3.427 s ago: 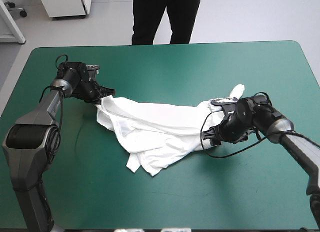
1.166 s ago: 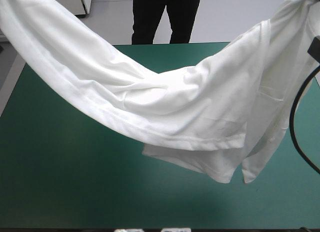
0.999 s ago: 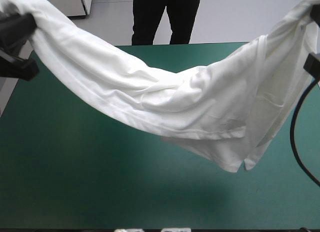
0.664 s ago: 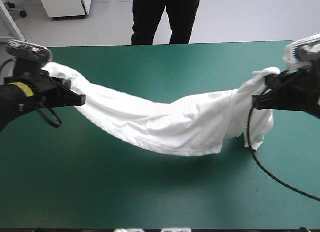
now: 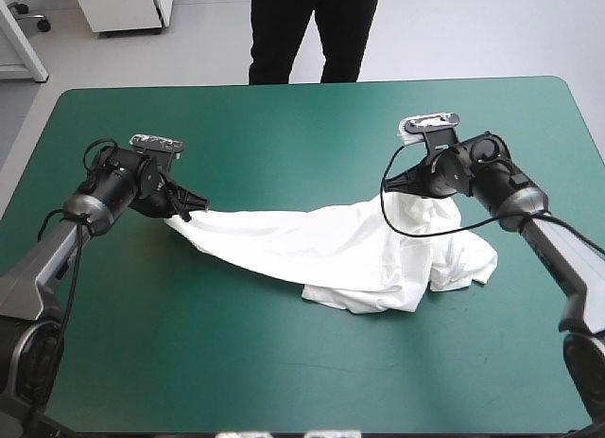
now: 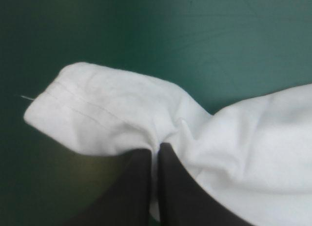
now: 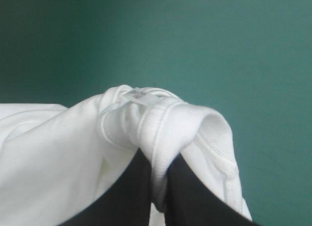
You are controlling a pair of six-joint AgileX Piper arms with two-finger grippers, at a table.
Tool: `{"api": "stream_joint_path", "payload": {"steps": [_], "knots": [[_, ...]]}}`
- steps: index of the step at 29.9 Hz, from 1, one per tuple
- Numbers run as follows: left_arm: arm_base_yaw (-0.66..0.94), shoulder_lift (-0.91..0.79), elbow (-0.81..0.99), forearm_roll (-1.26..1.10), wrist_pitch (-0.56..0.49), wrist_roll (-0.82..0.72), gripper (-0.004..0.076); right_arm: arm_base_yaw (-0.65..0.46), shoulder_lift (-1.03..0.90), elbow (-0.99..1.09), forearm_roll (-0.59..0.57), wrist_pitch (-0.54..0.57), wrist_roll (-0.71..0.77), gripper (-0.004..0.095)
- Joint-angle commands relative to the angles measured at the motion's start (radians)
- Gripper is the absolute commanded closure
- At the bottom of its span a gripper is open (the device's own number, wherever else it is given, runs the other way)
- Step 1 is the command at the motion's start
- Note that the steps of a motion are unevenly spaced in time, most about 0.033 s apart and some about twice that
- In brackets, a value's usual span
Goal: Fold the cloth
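Pinches tight with the left gripper (image 5: 192, 208) on a stitched edge of the T-shirt (image 5: 340, 254). Lies soft and white on the teal-green table (image 5: 284, 126), stretched long from left to right, one end at each gripper. Bunches up, wrinkly, toward the right end. Squeezes tight with the right gripper (image 5: 405, 184) on a thick ribbed edge, maybe the collar, with a little tag (image 7: 138, 95). Needs pulling apart sideways to lie flat.

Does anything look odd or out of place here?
The T-shirt is not flat: it lies bunched and twisted on the teal-green cover between the left gripper and right gripper, both shut on it. No damage shows.
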Motion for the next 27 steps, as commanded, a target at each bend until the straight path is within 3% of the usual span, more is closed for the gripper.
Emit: {"api": "stream_joint_path", "payload": {"steps": [1, 5, 7, 9, 13, 16, 20, 27], "knots": [[0.026, -0.014, -0.026, 0.008, -0.069, -0.026, 0.0733, -0.04, 0.021, -0.056, -0.021, -0.058, 0.019, 0.0924], [0.041, 0.022, -0.026, 0.015, -0.113, -0.056, 0.0731, -0.075, 0.075, -0.084, -0.014, -0.056, 0.017, 0.0911], [0.039, 0.043, -0.026, 0.012, -0.109, 0.001, 0.0677, -0.09, 0.097, -0.097, 0.004, -0.044, 0.008, 0.0834], [0.039, 0.055, -0.026, -0.021, -0.096, 0.027, 0.0568, -0.098, 0.11, -0.117, 0.041, -0.014, -0.011, 0.0711], [0.039, 0.046, -0.048, -0.076, -0.063, 0.071, 0.022, -0.102, 0.117, -0.161, 0.135, 0.07, -0.092, 0.0398], [0.039, 0.034, -0.107, -0.042, 0.022, 0.071, 0.0094, -0.102, 0.109, -0.206, 0.126, 0.117, -0.092, 0.034], [0.039, -0.005, -0.196, 0.018, 0.137, 0.071, 0.0101, -0.102, 0.064, -0.269, 0.126, 0.192, -0.092, 0.0355], [0.039, -0.192, -0.253, 0.015, 0.183, 0.097, 0.0126, -0.102, -0.118, -0.295, 0.12, 0.328, -0.121, 0.0355]]}}
